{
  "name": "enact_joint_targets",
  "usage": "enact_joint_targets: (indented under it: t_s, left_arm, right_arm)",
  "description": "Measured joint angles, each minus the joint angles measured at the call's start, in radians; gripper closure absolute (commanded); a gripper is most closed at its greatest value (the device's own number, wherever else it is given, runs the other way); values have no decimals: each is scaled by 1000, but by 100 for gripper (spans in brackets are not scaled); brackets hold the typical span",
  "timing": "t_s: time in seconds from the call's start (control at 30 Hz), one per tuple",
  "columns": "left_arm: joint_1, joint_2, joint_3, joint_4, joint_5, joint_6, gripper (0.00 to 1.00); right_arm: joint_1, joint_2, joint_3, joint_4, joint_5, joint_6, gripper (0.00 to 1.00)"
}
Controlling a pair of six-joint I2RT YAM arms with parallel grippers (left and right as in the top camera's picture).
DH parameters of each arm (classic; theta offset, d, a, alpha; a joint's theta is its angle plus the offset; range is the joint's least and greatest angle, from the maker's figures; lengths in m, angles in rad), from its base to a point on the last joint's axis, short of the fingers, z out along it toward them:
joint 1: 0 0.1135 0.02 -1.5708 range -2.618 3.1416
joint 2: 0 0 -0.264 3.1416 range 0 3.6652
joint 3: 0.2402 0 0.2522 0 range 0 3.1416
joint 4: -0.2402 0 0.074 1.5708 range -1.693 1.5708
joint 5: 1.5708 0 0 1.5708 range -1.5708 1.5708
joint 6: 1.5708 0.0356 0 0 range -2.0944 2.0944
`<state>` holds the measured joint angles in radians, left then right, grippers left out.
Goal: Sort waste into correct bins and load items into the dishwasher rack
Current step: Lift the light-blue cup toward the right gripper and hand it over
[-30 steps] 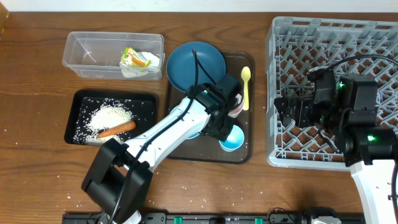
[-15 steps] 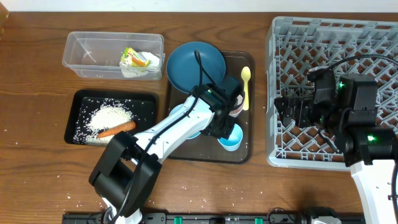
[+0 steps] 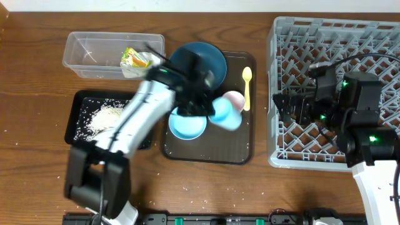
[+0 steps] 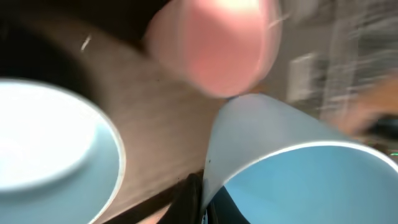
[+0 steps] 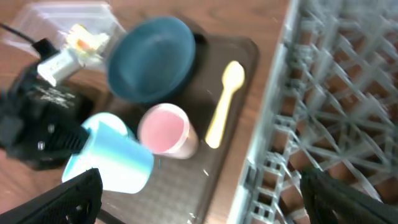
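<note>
Being pinched in the left claw, the light blue cup is held tilted, pink cup just ahead; right claw is seen spread, rack beneath.

White-shelled left arm and right arm, black wrist housings, black cables, green lights.

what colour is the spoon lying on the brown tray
Yellow. The spoon shows most clearly in the overhead view.
</note>
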<state>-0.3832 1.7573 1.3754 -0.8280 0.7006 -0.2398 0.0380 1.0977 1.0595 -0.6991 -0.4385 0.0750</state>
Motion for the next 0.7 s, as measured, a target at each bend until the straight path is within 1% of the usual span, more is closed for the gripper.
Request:
enact_joint_targets:
  t_s: [0.1, 0.2, 0.27, 0.37, 0.4, 0.47, 0.7]
  left_arm:
    - [95, -9, 3, 66, 207, 2, 94]
    - [148, -9, 5, 148, 365, -2, 94]
    - [175, -9, 5, 201, 477, -3, 94]
    - [198, -9, 5, 245, 605, -4, 94]
    - [203, -9, 5, 254, 640, -4, 94]
    - [212, -9, 5, 262, 690, -4, 94]
    - [225, -9, 5, 265, 799, -4, 94]
  right_arm:
    - [3, 3, 0, 61, -78, 17, 1]
    - [28, 19, 1, 130, -148, 26, 1]
    - [53, 35, 1, 182, -199, 29, 3]
    - [89, 68, 2, 259, -270, 32, 9]
    - [101, 77, 2, 281, -294, 35, 12]
    - [115, 93, 2, 319, -335, 40, 13]
    - [143, 133, 2, 378, -424, 44, 13]
